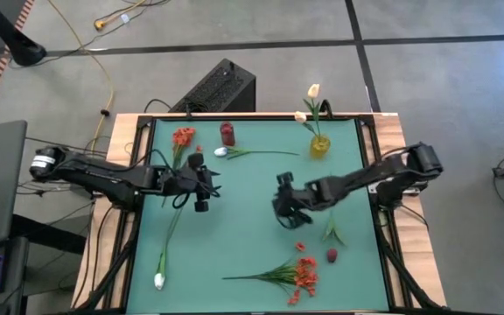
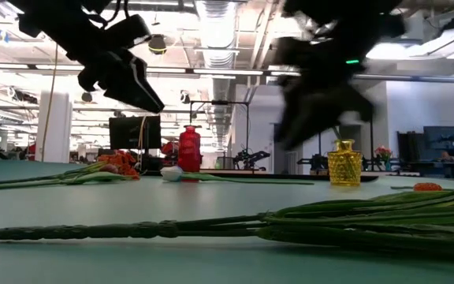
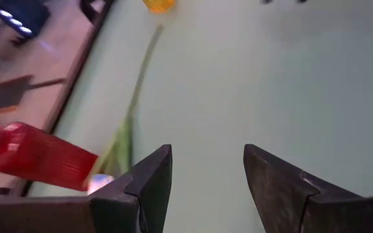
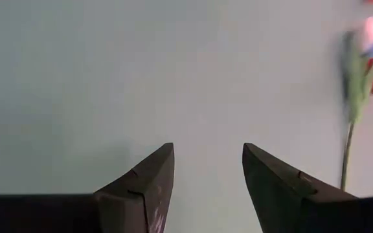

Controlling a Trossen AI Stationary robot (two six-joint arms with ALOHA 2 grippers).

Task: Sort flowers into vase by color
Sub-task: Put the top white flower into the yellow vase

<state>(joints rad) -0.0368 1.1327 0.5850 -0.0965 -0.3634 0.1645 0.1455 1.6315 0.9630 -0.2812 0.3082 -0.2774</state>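
Overhead and table-level views of a green table [image 1: 252,262] with two dark arms above it.

Near edge: a bunch of red-orange flowers [image 1: 303,273] lies with its green stems pointing toward the left side; a small dark red bud [image 1: 332,255] lies just beside it, toward the right. At the near left, a white-budded flower [image 1: 159,280] lies with its long stem running up toward the left arm. In the table-level view, long green stems [image 2: 290,223] cross the foreground.

Middle: the left gripper [image 1: 201,184] hangs above the table left of centre, its fingers [image 3: 151,184] spread with only bare green surface between them. The right gripper [image 1: 285,208] hangs right of centre, also above the surface, its fingers [image 4: 144,188] spread and holding nothing. A loose green leafy stem [image 1: 332,229] lies near the right gripper, on its near right.

Far side: a white-budded flower [image 1: 221,152] lies flat with its stem pointing toward the yellow vase [image 1: 319,145], close beside the red vase [image 1: 227,133]. An orange-red flower [image 1: 183,137] lies left of the red vase. The yellow vase stands upright near the far right corner and holds two pale flowers [image 1: 312,91]. The red vase stands upright, and no flower shows in it.
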